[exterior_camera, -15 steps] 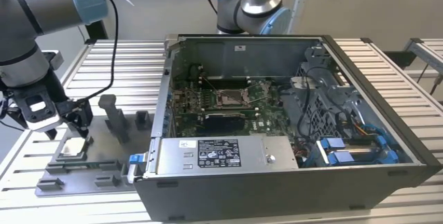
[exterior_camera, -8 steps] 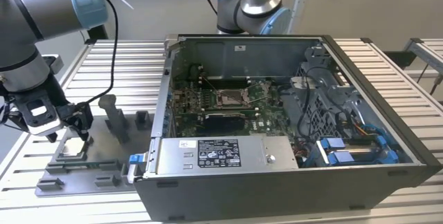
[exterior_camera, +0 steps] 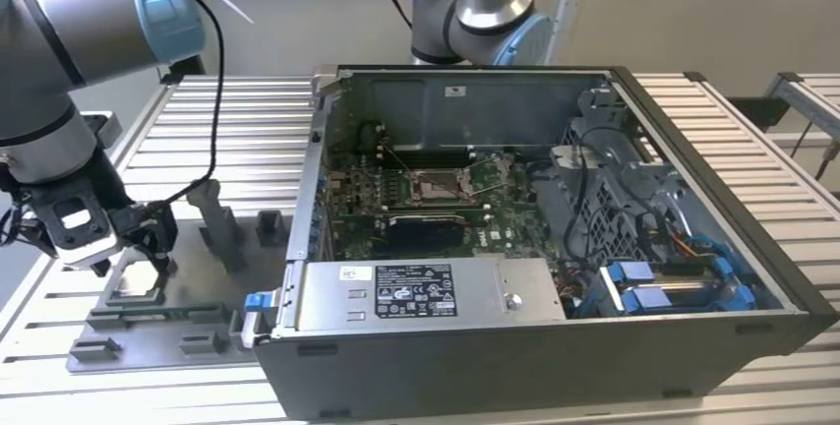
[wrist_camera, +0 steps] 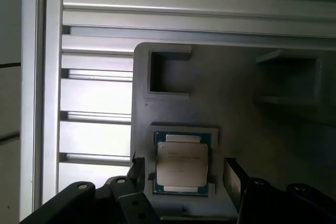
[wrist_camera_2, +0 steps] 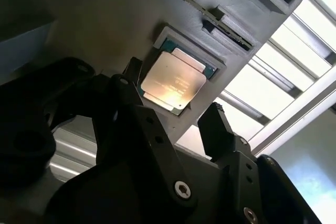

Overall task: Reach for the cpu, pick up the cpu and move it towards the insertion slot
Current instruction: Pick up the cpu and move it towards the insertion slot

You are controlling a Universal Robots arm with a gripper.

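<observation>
Black gripper (wrist_camera: 184, 176) jaws apart, straddling flat square silvery cpu (wrist_camera: 181, 162) seated in matte grey tray (wrist_camera: 247, 129) recess.

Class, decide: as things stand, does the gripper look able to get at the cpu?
Probably yes: the cpu lies uncovered in the grey tray, with the open fingers of the gripper on either side.

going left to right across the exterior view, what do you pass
gripper → grey upright post → insertion slot → blue plastic parts
</observation>
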